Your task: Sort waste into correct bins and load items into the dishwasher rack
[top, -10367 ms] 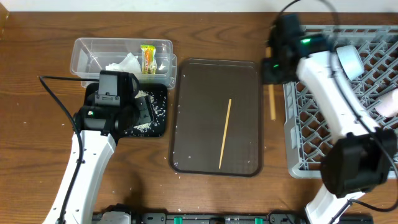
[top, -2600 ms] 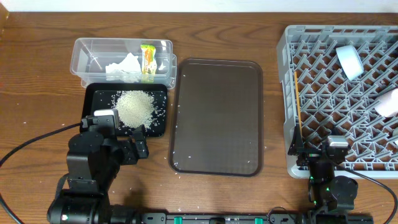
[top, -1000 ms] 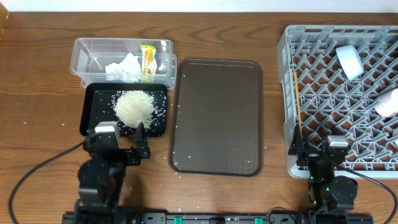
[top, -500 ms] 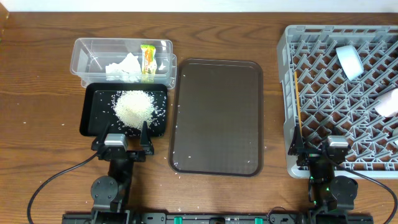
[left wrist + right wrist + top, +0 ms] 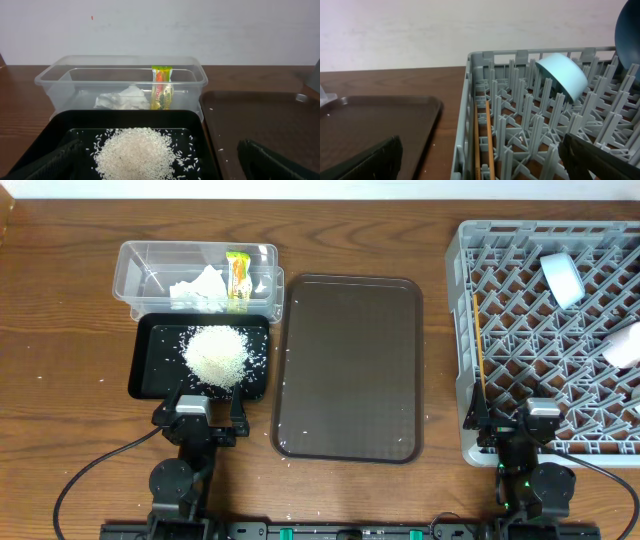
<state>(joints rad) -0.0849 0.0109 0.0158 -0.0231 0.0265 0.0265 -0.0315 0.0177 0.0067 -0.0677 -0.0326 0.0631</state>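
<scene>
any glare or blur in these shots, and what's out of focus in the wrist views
Overhead: evenly lit, sharp, a faint sheen on the brown rectangular serving tray; left wrist: clear rectangular plastic tub and white rice pile crisp, left tool's fingers dark and blurred in the bottom corners; right wrist: grey plastic lattice rack sharp, right tool's fingers likewise blurred.

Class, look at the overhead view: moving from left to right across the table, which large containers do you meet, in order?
black tray → brown serving tray → dishwasher rack. The clear tub lies directly behind the black tray, spanning the same stretch, so it is left out.
</scene>
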